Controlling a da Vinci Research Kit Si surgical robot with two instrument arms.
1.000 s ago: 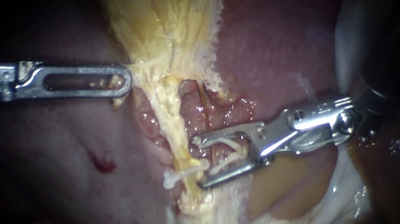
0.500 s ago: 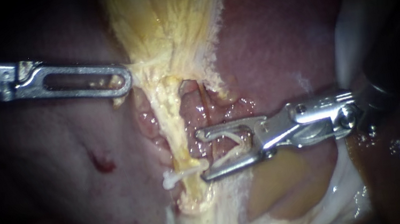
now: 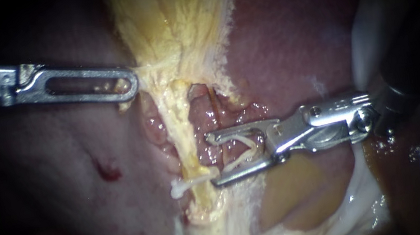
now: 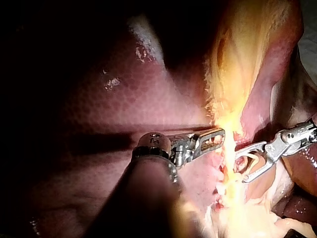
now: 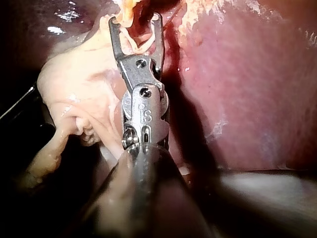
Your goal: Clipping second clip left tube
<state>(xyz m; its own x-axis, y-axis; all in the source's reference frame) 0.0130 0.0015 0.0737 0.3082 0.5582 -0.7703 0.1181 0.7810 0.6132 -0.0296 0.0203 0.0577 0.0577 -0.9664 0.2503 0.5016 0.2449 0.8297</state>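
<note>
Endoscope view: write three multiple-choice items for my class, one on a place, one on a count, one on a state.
1. Where does the fastened white plastic clip sit? A across the pale yellow tube; B loose on the dark red liver; C in mid-air.
2. How many white clips show? A one; B two; C four.
3. How do the slim silver jaws of the right instrument stand? A together, empty; B apart, holding an open white clip; C hidden.
Answers: 1 A, it crosses the tube. 2 B, one on the tube, one in the jaws. 3 B, the clip's legs show between them.
</note>
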